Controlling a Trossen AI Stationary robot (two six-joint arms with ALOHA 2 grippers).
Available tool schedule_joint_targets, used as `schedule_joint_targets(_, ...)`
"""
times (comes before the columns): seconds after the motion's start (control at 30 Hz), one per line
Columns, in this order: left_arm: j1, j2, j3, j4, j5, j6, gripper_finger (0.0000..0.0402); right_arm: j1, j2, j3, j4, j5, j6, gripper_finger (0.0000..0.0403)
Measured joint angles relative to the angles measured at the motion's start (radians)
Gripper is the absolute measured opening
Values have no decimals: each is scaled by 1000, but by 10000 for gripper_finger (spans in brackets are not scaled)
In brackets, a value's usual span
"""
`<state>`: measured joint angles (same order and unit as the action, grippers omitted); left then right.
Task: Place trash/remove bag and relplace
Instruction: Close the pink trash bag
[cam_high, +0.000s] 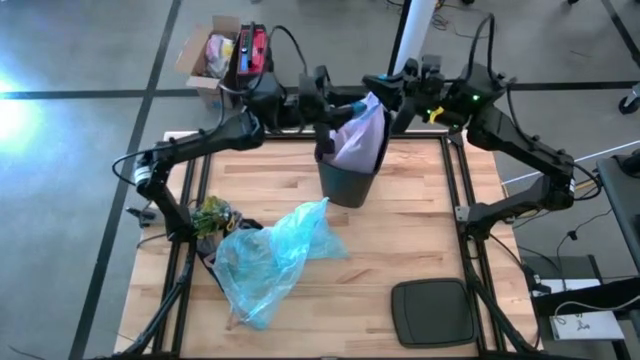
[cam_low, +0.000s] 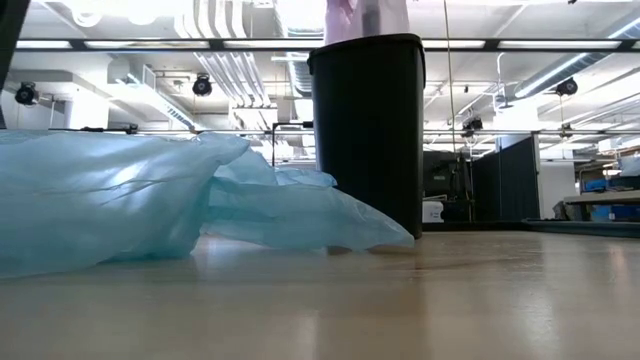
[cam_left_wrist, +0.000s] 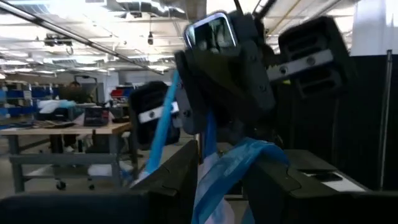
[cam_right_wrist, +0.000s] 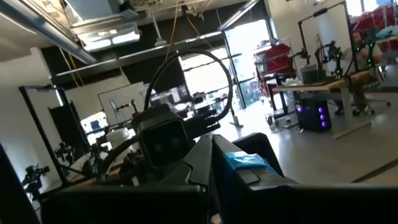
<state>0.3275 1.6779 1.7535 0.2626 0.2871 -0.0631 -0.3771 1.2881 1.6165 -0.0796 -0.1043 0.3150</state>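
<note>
Bag (cam_high: 362, 135), thin, limp, slippery pink film best gripped by its blue drawstrings, sticks up out of the bin (cam_high: 347, 180), left claw (cam_high: 330, 104) part open and right claw (cam_high: 383, 90) closed on a drawstring.

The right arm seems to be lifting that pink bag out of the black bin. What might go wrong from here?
1. The bag is thin, and only the right tool seems to grip a blue drawstring; pulling hard might tear it.
2. The bin stands loose on the table; a snagged bag might lift or tip it.
3. The light blue bag lies beside the bin and could get dragged along.
</note>
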Motion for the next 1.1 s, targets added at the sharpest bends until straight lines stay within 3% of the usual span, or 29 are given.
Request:
schedule_joint_targets(0.4, -21, 83, 2, 94, 23, -20, 113, 6, 0, 0, -19, 0, 8, 0)
schedule_joint_targets(0.7, -26, 106, 2, 84, 21, -38, 60, 6, 0, 0, -20, 0, -1, 0)
schedule_joint_targets(0.87, -26, 106, 0, -10, 20, -26, 6, 6, -10, 0, -21, 0, -7, 0)
schedule_joint_targets(1.1, -25, 100, -1, -201, 20, 26, 4, 6, -43, 0, -27, 0, -36, 0)
